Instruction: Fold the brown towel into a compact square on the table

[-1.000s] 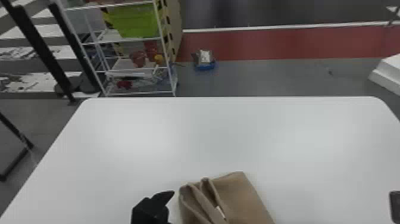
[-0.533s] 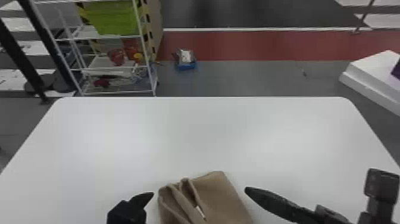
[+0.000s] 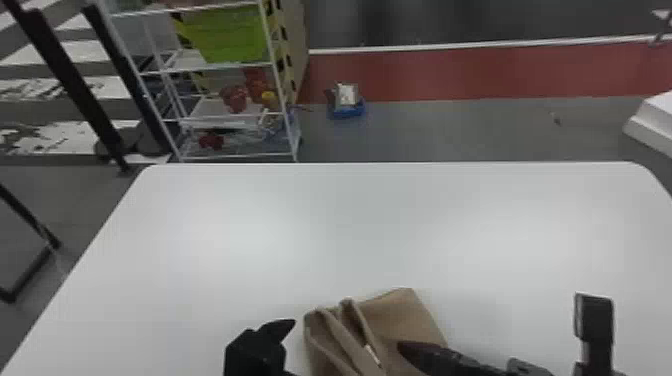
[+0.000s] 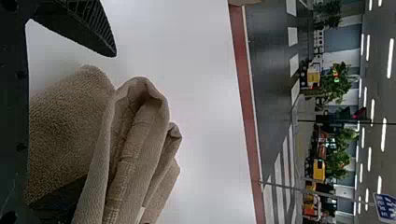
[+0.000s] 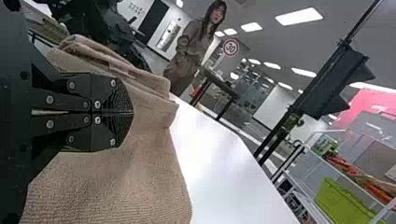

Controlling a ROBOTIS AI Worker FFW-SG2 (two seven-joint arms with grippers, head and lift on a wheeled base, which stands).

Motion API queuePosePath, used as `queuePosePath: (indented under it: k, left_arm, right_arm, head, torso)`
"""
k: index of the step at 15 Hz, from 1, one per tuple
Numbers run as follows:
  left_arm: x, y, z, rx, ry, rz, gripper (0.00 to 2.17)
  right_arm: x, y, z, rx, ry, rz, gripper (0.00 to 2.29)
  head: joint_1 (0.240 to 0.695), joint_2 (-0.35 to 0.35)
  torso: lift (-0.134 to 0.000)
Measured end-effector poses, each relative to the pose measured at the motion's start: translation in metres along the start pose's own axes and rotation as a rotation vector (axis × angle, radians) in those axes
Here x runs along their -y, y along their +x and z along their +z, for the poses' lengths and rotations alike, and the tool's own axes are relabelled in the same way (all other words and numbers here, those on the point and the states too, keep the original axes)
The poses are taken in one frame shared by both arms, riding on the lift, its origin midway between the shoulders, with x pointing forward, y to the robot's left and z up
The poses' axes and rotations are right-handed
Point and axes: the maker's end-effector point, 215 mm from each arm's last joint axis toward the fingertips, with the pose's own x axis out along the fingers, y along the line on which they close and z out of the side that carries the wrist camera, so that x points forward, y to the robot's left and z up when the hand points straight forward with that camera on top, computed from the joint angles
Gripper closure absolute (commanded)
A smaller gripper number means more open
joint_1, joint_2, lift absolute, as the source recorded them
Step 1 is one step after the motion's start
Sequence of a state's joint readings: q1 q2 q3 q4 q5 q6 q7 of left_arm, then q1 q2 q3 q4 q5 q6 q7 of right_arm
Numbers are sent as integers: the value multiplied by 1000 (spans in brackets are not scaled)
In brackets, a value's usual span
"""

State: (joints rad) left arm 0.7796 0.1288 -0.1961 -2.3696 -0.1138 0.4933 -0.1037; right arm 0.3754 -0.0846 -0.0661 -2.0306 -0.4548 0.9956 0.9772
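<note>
The brown towel (image 3: 395,320) lies partly folded at the table's near edge, with raised folds along its left part and a flatter section to the right. Just left of it is my left gripper (image 3: 272,345). In the left wrist view, the left gripper (image 4: 79,121) is open, one finger clear of the cloth and the other partly hidden beneath the towel (image 4: 135,154). My right gripper (image 3: 407,350) is over the towel's right part. The right wrist view has the right gripper (image 5: 130,112) shut, its fingers pressed together above the towel (image 5: 154,172), no cloth visible between them.
The white table (image 3: 375,220) extends beyond and to both sides of the towel. Past its far edge, a wire shelf (image 3: 220,115) with a green bin stands at the left, and a blue item (image 3: 346,102) is on the floor.
The right gripper has come into the head view from the right and moved left, from beside the towel to over it. The head view has shifted sideways; the towel's folds look alike throughout.
</note>
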Motion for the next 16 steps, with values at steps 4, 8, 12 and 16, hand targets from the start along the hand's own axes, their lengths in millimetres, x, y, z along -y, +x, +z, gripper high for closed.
queuePosePath:
  k: [4, 8, 12, 16]
  left_arm:
    - [-8, 1, 5, 11, 2, 11, 19]
    - [-10, -1, 10, 18, 7, 15, 19]
    - [-20, -8, 17, 27, 17, 36, 19]
    - [-41, -17, 33, 52, 31, 76, 19]
  right_arm:
    - [11, -1, -18, -53, 38, -26, 2017]
    - [21, -2, -25, -82, 62, -47, 2020]
    - [31, -2, -28, -99, 80, -62, 2017]
    - [34, -5, -32, -123, 98, -74, 2020]
  head:
    - [695, 168]
    - [695, 167]
    - [695, 180]
    - [695, 209]
  torso:
    - [-124]
    - [-124]
    - [-124]
    - [-124]
